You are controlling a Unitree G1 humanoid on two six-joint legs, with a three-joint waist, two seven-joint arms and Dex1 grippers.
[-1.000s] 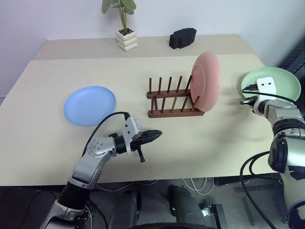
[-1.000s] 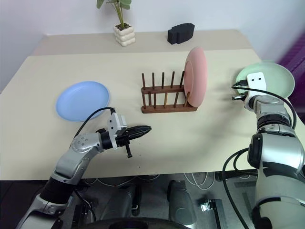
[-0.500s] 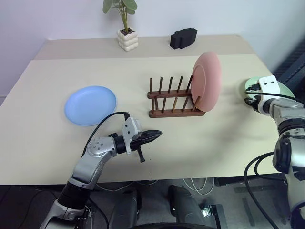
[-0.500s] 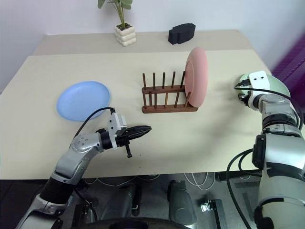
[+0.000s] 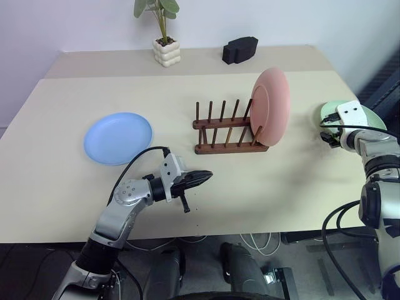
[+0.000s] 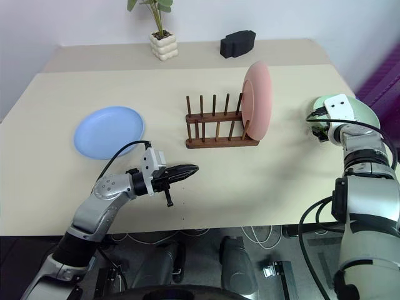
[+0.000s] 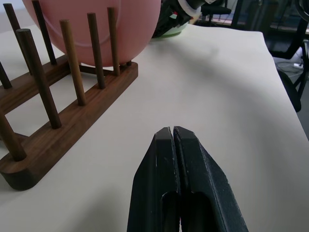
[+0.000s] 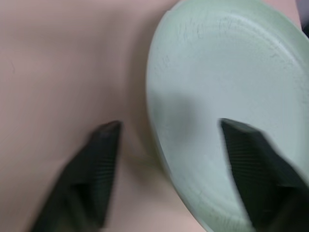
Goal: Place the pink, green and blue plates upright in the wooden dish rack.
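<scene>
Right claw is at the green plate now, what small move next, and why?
Probably close the right claw on the green plate's rim: its fingers stand open astride the edge, one over the plate, one over the table, gripping nothing yet.

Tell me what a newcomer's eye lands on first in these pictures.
First, the pink plate standing upright at the right end of the wooden dish rack, mid-table. Next, the blue plate lying flat to the rack's left. At the table's right edge, the right claw is open, one finger either side of the green plate's rim.
</scene>
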